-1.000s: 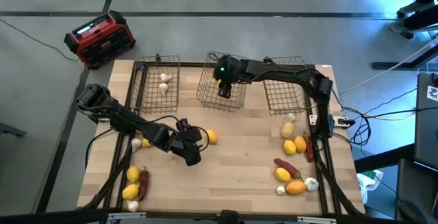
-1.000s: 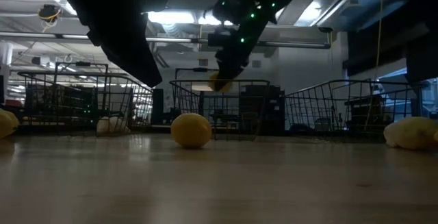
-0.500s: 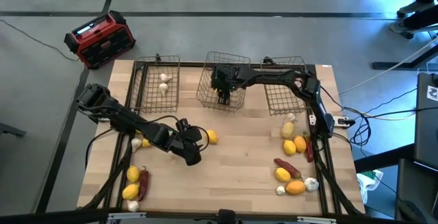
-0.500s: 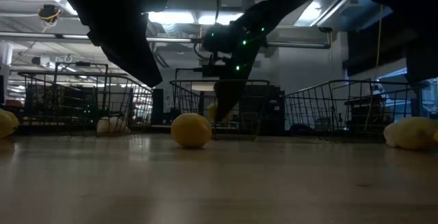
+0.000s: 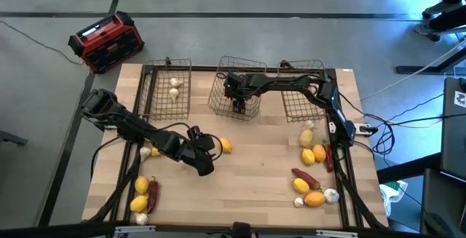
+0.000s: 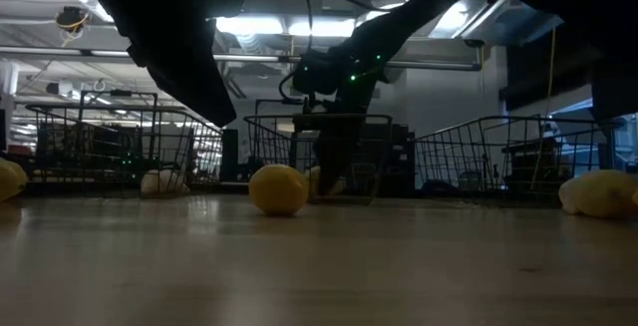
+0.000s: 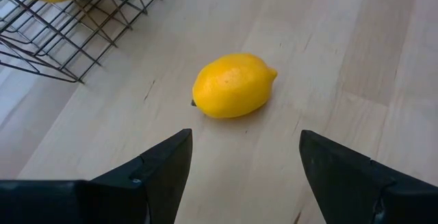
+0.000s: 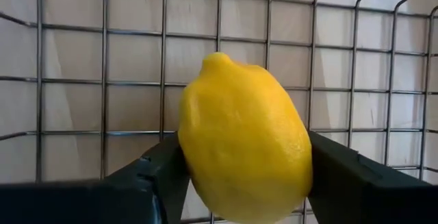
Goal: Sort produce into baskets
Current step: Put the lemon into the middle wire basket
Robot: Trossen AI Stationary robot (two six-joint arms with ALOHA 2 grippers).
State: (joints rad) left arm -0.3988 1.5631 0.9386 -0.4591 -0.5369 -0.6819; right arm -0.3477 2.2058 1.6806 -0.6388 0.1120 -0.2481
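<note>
The right pincer (image 5: 238,105) reaches down into the middle basket (image 5: 218,96) at the bench's (image 5: 255,172) far edge, opening around a lemon (image 8: 243,138) to let it go, while the left pincer (image 5: 210,151) sits spread wide near the bench's middle, facing a loose lemon (image 7: 233,85).

Two slender, matte black jointed arms (image 5: 138,127) carry black cables along their links. Small green indicator lights (image 6: 351,65) glow on one wrist housing. Each wrist ends in two flat, wedge-shaped dark plastic fingers (image 7: 161,166).
</note>
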